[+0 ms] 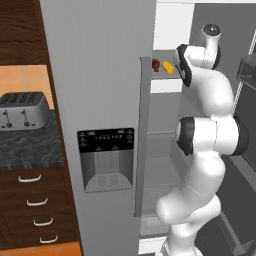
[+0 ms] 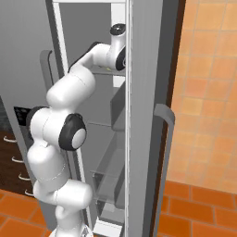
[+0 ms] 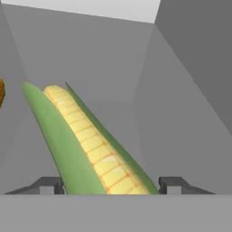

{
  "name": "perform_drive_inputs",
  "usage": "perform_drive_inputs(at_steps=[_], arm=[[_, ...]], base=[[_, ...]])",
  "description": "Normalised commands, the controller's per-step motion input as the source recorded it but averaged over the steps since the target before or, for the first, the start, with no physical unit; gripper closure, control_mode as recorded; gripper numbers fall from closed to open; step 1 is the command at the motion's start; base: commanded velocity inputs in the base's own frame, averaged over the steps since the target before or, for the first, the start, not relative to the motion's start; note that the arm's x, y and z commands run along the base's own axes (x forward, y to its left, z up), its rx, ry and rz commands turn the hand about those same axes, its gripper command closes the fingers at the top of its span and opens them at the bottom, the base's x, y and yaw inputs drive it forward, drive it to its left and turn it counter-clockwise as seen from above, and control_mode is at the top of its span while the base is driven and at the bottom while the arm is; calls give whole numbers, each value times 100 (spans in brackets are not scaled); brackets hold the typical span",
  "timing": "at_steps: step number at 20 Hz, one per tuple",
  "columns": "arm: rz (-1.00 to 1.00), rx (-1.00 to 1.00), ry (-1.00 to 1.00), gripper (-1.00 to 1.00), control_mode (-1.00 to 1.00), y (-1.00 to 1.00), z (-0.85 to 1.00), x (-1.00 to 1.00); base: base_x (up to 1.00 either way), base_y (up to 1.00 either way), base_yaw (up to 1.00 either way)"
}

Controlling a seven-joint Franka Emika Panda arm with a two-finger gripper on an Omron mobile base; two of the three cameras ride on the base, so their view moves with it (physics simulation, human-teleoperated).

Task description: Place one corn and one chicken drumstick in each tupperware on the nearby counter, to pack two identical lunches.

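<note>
A: Hand view, item one: corn (image 3: 93,149), yellow kernels between green husk leaves, lying between the two finger tips (image 3: 50,185) of the gripper (image 3: 108,186). Touching or merely flanked?

B: Cannot tell; jaws spread wide to either side of cob, contact unclear.

A: Left base view, location?

B: Upper fridge shelf (image 1: 165,75), corn (image 1: 169,67) one item along from chicken drumstick (image 1: 156,64). Also listed: toaster (image 1: 24,110) on counter (image 1: 30,147), well apart.
</note>
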Motion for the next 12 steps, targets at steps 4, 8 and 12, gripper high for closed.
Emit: perform_drive_inputs(at_steps=[4,8,12], arm=[[3,0,-27,100,-100,4,0,-91],[4,-14,-59,100,-100,40,14,-100],[2,-18,-32,100,-100,74,61,-100]], base=[[0,0,0],[0,0,0],[0,0,0]])
